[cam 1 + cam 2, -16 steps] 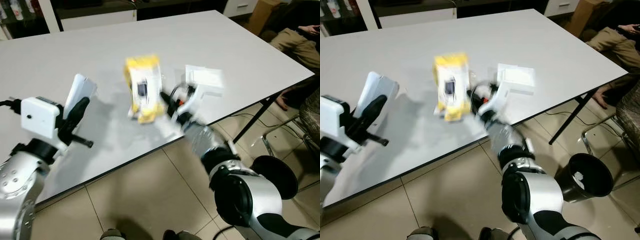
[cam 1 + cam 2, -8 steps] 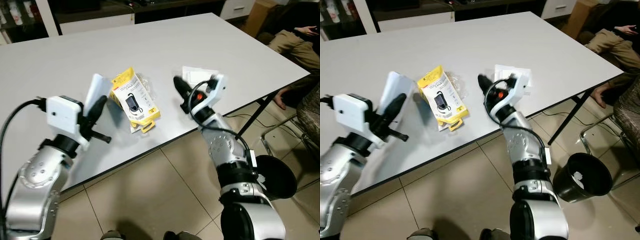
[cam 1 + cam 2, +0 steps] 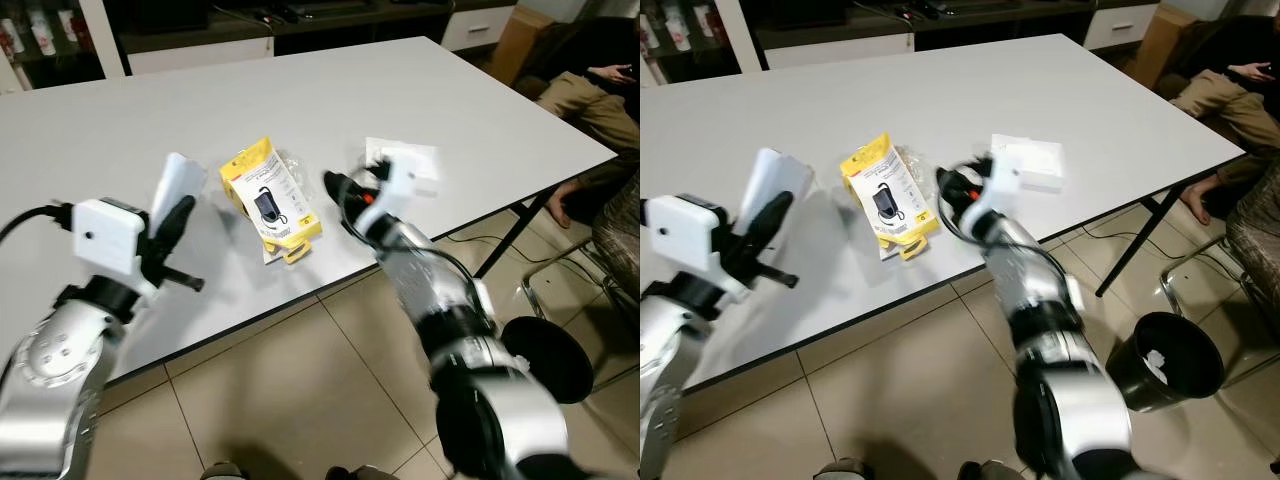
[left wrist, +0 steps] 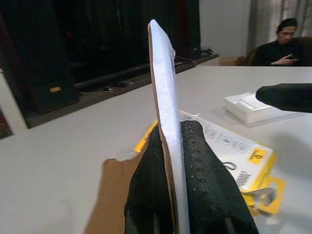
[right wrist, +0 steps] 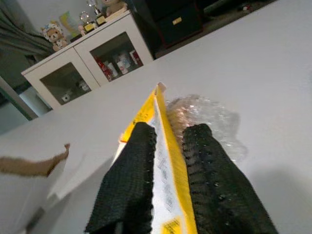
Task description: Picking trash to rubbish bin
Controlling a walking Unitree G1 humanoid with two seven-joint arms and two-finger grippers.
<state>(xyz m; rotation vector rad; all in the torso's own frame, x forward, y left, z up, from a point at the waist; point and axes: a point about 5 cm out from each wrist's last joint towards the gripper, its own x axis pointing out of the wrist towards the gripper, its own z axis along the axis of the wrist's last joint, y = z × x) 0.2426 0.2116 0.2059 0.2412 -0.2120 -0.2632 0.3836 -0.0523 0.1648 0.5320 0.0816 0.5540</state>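
Observation:
A yellow retail package lies flat on the white table, with a scrap of clear bubble wrap beside it. My right gripper hovers just right of the package, pointing at it; in the right wrist view its fingers stand a little apart with the package's edge seen between them. My left gripper is raised over the table's left part, shut on a thin white piece of cardboard held upright. A black rubbish bin stands on the floor to my right.
A flat white box lies behind the right gripper near the table's right edge. A person sits beyond the table's far right corner. A table leg and a chair frame stand near the bin. Tiled floor runs along the near edge.
The camera has shifted. My right gripper has swung left, closer to the yellow package. The left gripper still holds the white cardboard, in much the same place.

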